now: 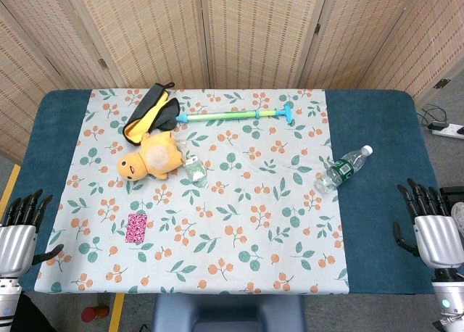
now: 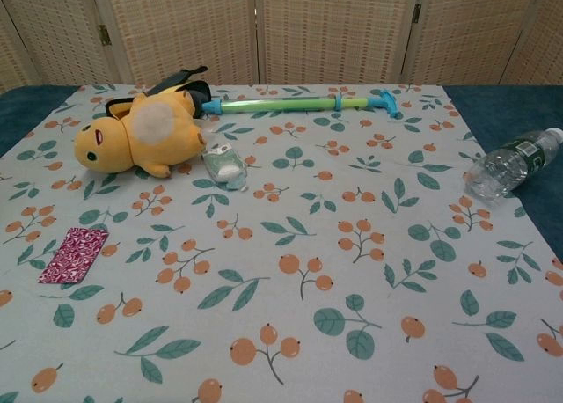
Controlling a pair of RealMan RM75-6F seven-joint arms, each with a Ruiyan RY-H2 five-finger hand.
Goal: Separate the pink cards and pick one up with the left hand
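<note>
in the head view the task looks not yet begun: the pink cards (image 1: 136, 227) lie as one neat stack on the flowered cloth (image 1: 239, 223) of the tabletop (image 1: 370, 201), untouched and unseparated, so both the spreading and the pick-up remain; the left hand (image 1: 23, 223) hangs off the tabletop's edge, well to the left of the cards, fingers apart and holding nothing; the right hand (image 1: 428, 220) sits far across from the cards at the opposite edge, likewise released and empty; counted here: one card stack (how many cards are in it cannot be told), one yellow plush toy (image 1: 151, 159) beyond the cards, one black and yellow pouch (image 1: 151, 115) further beyond, one small pale packet (image 1: 193, 169) just beside the plush, one green and blue stick (image 1: 235, 114) far beyond the cards, one plastic bottle (image 1: 344, 168) well to the right of the cards; in the chest view neither hand shows; the cards (image 2: 74, 254) still read as a single pile, nearer the camera than the plush (image 2: 141, 130), with the packet (image 2: 224, 165), the stick (image 2: 299, 104) and the bottle (image 2: 510, 163) each counted once again.
</note>
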